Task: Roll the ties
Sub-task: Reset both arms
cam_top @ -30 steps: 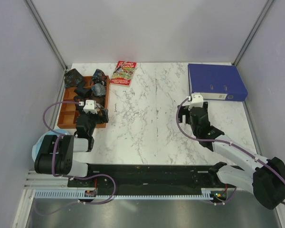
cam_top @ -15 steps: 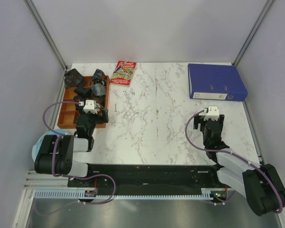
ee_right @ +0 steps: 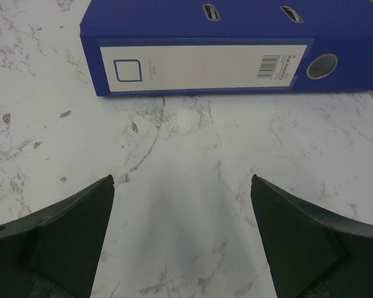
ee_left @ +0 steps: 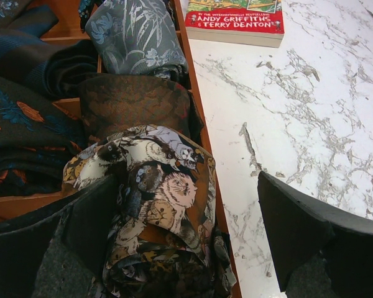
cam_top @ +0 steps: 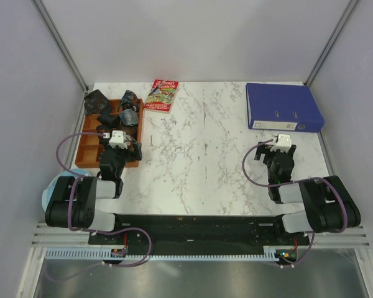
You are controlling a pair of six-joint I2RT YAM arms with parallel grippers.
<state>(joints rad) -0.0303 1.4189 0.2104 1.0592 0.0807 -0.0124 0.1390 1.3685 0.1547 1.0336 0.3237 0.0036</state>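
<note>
Hovering at tray (cam_top: 89, 146) near end: left gripper (ee_left: 188, 208) wide open, empty. Bundled ties (ee_left: 150, 186) directly below and ahead, inside tray, table (cam_top: 199, 161) left side. Right gripper (ee_right: 181, 192) open, facing binder (ee_right: 199, 59), well apart from ties. Left nearer.

Bright, even light falls from above; my overhead view is sharp, with soft, faint shadows on the table (cam_top: 199, 143). In my right wrist view my fingers (ee_right: 62, 242) loom dark and blurred at the near edge, a grey shadow between them. The ties (ee_left: 155, 205) show crisp, dimmer near me.
</note>
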